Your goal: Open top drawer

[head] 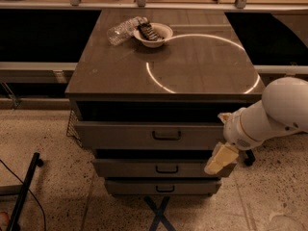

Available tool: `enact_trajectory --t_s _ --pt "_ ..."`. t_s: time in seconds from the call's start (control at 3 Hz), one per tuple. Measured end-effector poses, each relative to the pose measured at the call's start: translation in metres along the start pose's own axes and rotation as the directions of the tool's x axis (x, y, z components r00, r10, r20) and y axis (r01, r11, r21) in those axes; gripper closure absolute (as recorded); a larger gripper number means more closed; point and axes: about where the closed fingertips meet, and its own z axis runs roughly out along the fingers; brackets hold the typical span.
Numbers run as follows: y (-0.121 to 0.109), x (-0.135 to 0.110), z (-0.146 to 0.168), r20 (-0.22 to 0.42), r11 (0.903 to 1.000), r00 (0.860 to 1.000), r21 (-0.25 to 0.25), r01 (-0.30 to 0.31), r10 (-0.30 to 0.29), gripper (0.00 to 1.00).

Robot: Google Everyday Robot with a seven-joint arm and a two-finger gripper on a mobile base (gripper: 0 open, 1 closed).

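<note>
The top drawer [144, 135] is the tallest of three grey-brown drawer fronts, with a small black loop handle [167, 135] at its centre. A dark gap shows between it and the cabinet top [202, 76]. My gripper [219, 160], cream-coloured on a white arm [269, 117], hangs in front of the cabinet's right end. It sits at the top drawer's right end, reaching down to the middle drawer [144, 168], well right of the handle.
A white bowl [154, 34] and a clear plastic bottle [122, 29] sit at the back of the cabinet top. The bottom drawer [144, 187] lies lowest. A black pole [21, 196] leans at lower left. A wire rack [72, 126] hangs on the cabinet's left side.
</note>
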Motion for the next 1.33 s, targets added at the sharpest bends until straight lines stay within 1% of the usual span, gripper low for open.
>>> enact_trajectory --t_s 0.33,0.67,1.0,1.33 --pt "-0.007 0.003 0.021 0.014 0.9999 1.0 0.015 0.008 -0.008 0.0" --pt "-0.043 0.011 0.052 0.052 0.9991 0.999 0.043 -0.008 0.006 0.0" --pt "-0.051 0.015 0.06 0.04 0.9994 0.999 0.031 -0.014 0.012 0.0" --pt "-0.052 0.017 0.067 0.031 0.9998 0.999 0.014 -0.016 0.015 0.0"
